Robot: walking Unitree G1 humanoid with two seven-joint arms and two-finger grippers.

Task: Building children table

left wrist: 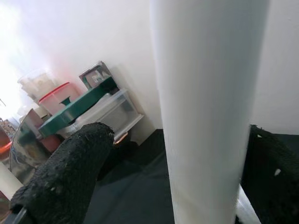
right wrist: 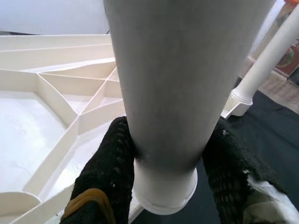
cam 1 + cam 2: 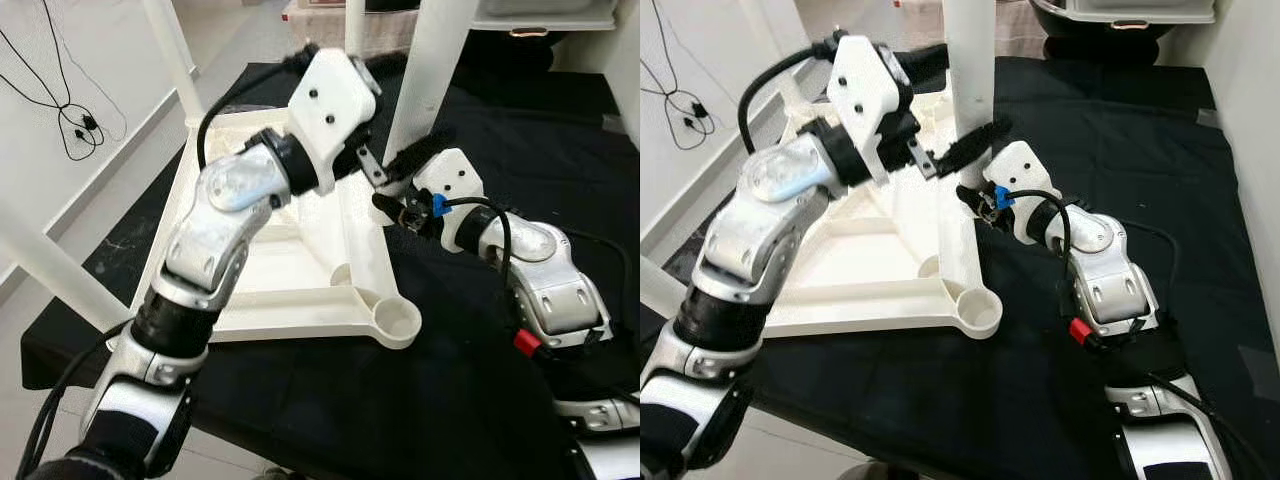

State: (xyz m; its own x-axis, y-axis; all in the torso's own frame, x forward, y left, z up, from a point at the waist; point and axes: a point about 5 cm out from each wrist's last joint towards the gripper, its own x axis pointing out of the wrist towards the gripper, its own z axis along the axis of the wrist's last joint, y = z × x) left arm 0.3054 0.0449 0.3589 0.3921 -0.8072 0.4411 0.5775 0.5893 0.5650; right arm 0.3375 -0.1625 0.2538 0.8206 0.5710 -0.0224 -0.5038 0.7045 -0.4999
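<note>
Tabletop [image 3: 300,270], white, ribbed underside up, lies on black cloth [image 3: 400,420] toward its left edge. Left gripper [image 3: 385,160] reaches across tabletop, fingers apart either side of upright white leg [image 3: 430,70]. Right gripper [image 2: 168,172] low on same leg, fingers pressed against it, just above its free lower end.

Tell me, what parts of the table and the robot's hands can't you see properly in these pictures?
- Top of the white leg: cut off by the upper edge in the eye views.
- Lower end of that leg: hidden by the right gripper in the eye views.
- Left gripper: its right-hand finger is cut off by the wrist picture's edge.
- Shelf things behind: blurred in the left wrist view.
</note>
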